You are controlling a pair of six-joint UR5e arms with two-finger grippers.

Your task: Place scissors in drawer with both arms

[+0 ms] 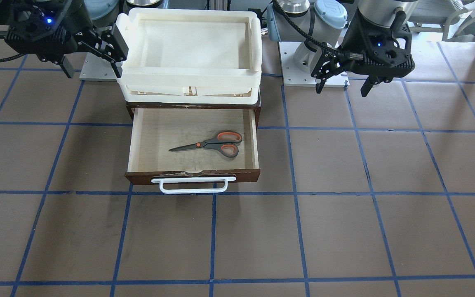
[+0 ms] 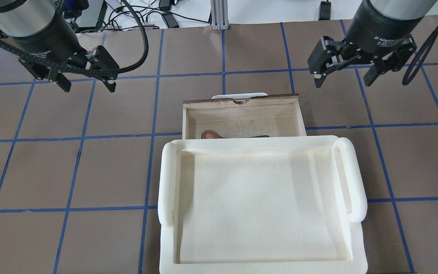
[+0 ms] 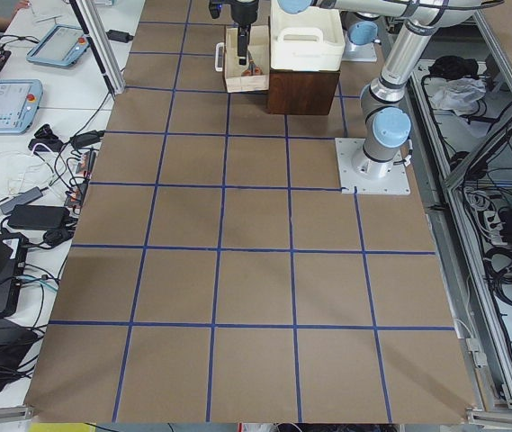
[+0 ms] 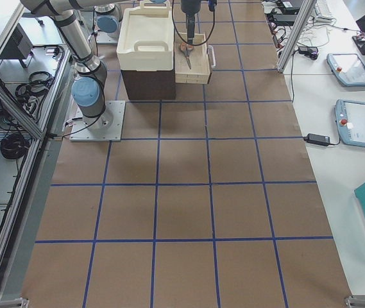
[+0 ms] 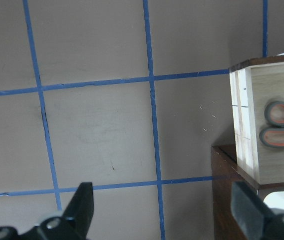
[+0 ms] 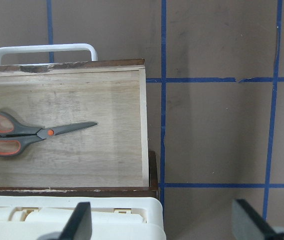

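You see the whole scissors (image 1: pixel 210 145) flat in the open drawer (image 1: pixel 245 175), blades toward 9 o'clock in the front view. In the overhead view, the tray (image 2: pixel 261 141) hides most of them. The left gripper (image 1: pixel 342 88) and right gripper (image 1: pixel 92 72) hang with fingers apart and hold nothing.

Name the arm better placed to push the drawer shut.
Probably right: the right gripper hovers open nearer the drawer, its wrist view showing the white handle and scissors; the left gripper sits farther out, seeing one corner.
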